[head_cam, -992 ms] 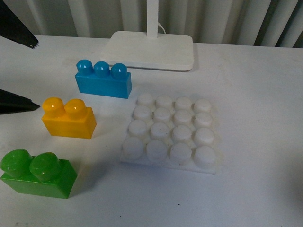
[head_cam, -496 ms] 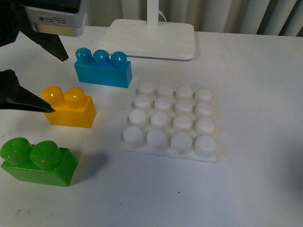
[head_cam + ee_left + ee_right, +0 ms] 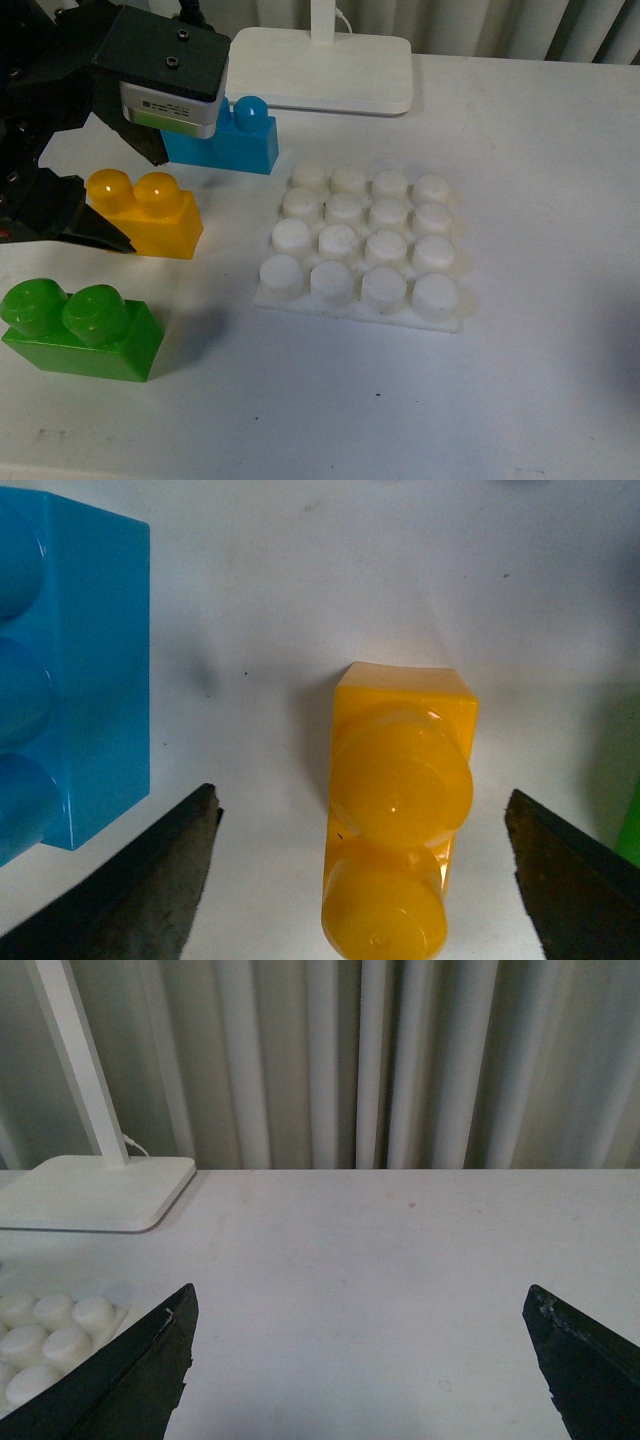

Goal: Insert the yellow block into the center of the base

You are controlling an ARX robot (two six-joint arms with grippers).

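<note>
The yellow block (image 3: 145,212) stands on the white table at the left, studs up. My left gripper (image 3: 144,204) is open and lowered around it, one finger on each side and not touching. In the left wrist view the yellow block (image 3: 400,780) lies between the two dark fingers of the left gripper (image 3: 360,802), with gaps on both sides. The base (image 3: 362,247), a white plate with a grid of round studs, lies to the right of the block with nothing on it. My right gripper (image 3: 360,1295) is open and empty above bare table, with a corner of the base (image 3: 50,1325) at its side.
A blue three-stud brick (image 3: 240,140) sits just behind the yellow block, partly hidden by my left wrist; it also shows in the left wrist view (image 3: 70,680). A green two-stud brick (image 3: 80,325) sits in front. A white lamp stand (image 3: 320,65) stands at the back by the curtain.
My left gripper has moved in from the left and come down over the yellow block, its fingers now on either side of it. The bricks and the base have not moved.
</note>
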